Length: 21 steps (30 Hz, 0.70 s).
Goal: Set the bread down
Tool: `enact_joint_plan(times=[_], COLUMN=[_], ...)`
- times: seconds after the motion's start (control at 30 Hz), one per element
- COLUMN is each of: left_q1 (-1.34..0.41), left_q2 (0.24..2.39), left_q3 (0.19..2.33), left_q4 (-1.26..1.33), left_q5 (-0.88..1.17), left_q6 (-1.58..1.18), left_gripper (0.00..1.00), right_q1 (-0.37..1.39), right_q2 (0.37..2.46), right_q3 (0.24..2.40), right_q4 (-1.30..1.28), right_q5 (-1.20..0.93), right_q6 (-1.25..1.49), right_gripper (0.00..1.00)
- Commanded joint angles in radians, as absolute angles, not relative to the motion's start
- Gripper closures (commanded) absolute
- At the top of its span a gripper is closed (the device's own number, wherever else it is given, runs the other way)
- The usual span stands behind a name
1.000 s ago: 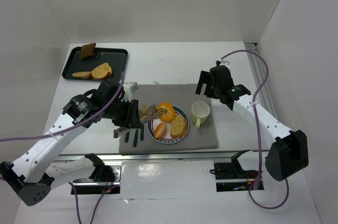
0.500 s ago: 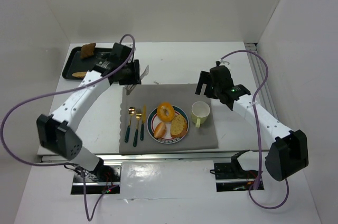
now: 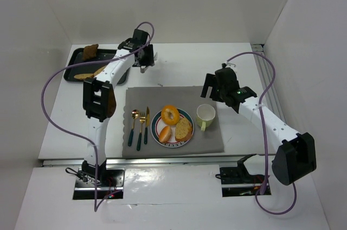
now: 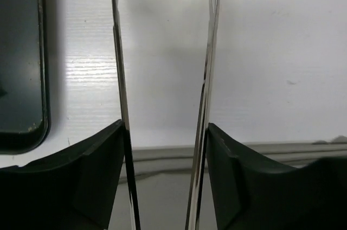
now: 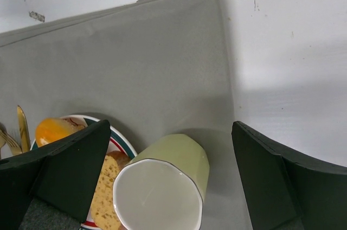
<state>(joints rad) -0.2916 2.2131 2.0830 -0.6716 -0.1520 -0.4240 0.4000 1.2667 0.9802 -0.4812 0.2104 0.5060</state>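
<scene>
Bearing from left gripper to bread slices: leftward and slightly toward the arm bases. Lay flat on dark tray at far left of table, long axis running roughly across the table (part hidden beneath the left arm, so exact outline not determinable). Accompanied by a darker chunk at the tray's far corner. Hovered just beyond the tray's right edge, over bare table, not above any bread. Showed in the left wrist view as two black fingers around metal tongs, the thin tong arms standing moderately apart with nothing between them; only the tray rim visible at the left margin, no bread in that view. Judged nearer arm: left, by a wide margin. Required next, as judged: a leftward shift over the tray before any closing. Noted right gripper spread wide and empty over cup, beside plate already carrying one slice.
</scene>
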Motion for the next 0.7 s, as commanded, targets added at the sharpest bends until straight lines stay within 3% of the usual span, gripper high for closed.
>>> enact_joint_plan(times=[0.0,0.17,0.33,0.57,0.67], left_q1=[-0.281,-0.247,-0.247,-0.256,-0.278], left_q2=[2.256,2.307,2.214,2.024,1.910], left_q3=[2.137,2.149,2.151,2.128,1.992], left_q4=[-0.687,-0.706,-0.724,-0.827,-0.851], left_q5=[-0.134,-0.049,-0.049,-0.027,-0.057], left_q6=[-0.407,-0.428,-0.397,-0.364,-0.373], left_gripper=[0.28,0.23,0.03,0.01,0.01], right_q1=[0.408,0.408,0.408,0.408,0.408], right_q2=[1.269,1.259,1.259,1.301,1.301], right_q3=[1.000,0.991,0.991,1.012,1.022], right_q4=[-0.489,-0.489,-0.489,-0.489,-0.489], right_q5=[0.235,0.235,0.235,0.258,0.282], right_q6=[0.525,0.534,0.534,0.525,0.525], right_gripper=[0.00,0.00,0.00,0.00,0.00])
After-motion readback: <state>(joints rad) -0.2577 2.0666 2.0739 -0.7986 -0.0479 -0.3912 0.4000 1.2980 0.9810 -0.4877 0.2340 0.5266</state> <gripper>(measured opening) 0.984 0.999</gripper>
